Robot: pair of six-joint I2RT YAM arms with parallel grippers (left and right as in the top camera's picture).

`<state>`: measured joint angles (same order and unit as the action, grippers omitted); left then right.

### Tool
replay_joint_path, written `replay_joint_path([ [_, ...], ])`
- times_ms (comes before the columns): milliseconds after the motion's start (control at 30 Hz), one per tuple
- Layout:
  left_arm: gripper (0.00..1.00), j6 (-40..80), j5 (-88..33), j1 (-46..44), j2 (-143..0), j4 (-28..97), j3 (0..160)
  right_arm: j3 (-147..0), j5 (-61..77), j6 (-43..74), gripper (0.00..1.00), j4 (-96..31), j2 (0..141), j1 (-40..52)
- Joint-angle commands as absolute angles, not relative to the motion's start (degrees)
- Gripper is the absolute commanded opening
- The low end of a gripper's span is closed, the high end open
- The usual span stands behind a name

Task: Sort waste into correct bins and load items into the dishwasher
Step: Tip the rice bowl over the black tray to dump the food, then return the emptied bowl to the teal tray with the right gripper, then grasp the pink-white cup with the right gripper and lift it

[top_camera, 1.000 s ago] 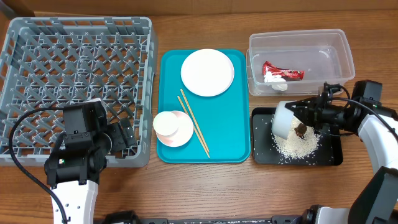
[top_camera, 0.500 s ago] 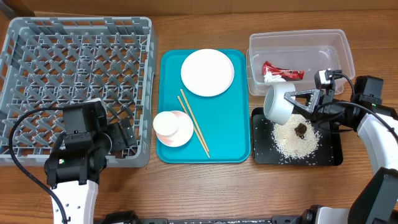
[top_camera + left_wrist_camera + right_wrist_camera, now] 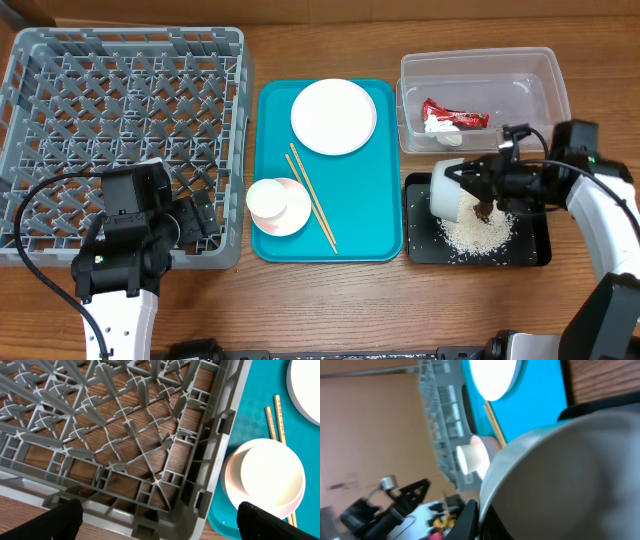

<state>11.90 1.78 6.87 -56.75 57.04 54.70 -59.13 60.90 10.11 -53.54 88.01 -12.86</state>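
My right gripper (image 3: 478, 186) is shut on the rim of the white bowl (image 3: 447, 190), holding it tipped on its side over the black tray (image 3: 415, 250). Loose white rice (image 3: 472, 234) and a brown lump (image 3: 486, 210) lie in that tray. In the right wrist view the bowl (image 3: 560, 470) fills the lower right of the frame, with the gripper (image 3: 479, 516) on its edge. The red-and-white wrapper (image 3: 458, 117) and tissue (image 3: 438, 127) lie in the clear tub (image 3: 405, 70). My left gripper (image 3: 160, 527) is open over the dish rack's (image 3: 120, 110) near right corner.
The teal tray (image 3: 370, 220) holds the white plate (image 3: 333, 117), the chopsticks (image 3: 312, 200) and the pink bowl (image 3: 292, 212) with the white cup (image 3: 268, 198) in it. The left wrist view shows the rack (image 3: 125, 435), the cup (image 3: 272, 472) and the chopsticks (image 3: 275, 420).
My right gripper lifted the white bowl up and away from the rice, then brought it back down, tipped over the black tray. The left arm has not moved.
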Motion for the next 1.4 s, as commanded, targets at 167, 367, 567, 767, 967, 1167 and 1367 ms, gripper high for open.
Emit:
replay_joint_path([
  [167, 1.0, 12.0, 1.9, 7.2, -56.6, 56.7, 56.0, -79.8, 35.0, 5.5, 0.04, -66.3, 86.5, -0.9],
  [367, 1.0, 12.0, 1.9, 7.2, -56.6, 56.6, 56.0, -83.5, 20.9, 5.7, 0.04, -60.5, 86.7, 11.6],
  [567, 1.0, 12.0, 1.9, 7.2, -56.6, 56.7, 56.0, -83.3, 7.8, 3.9, 0.04, -48.2, 89.2, 23.5],
  [767, 0.99, 12.0, 1.9, 7.2, -56.6, 56.8, 56.0, -83.3, 7.1, 1.0, 0.04, -42.6, 94.3, 31.0],
  [967, 1.0, 12.0, 1.9, 7.2, -56.6, 56.7, 56.0, -83.3, 7.1, 1.8, 0.04, -43.1, 101.8, 35.0],
  [1167, 1.0, 12.0, 1.9, 7.2, -56.6, 56.7, 56.0, -83.2, 7.8, 4.7, 0.05, -42.2, 107.9, 35.3],
  [1367, 1.0, 12.0, 1.9, 7.2, -56.6, 56.7, 56.0, -83.2, 11.3, 4.7, 0.09, -41.5, 111.3, 35.3],
])
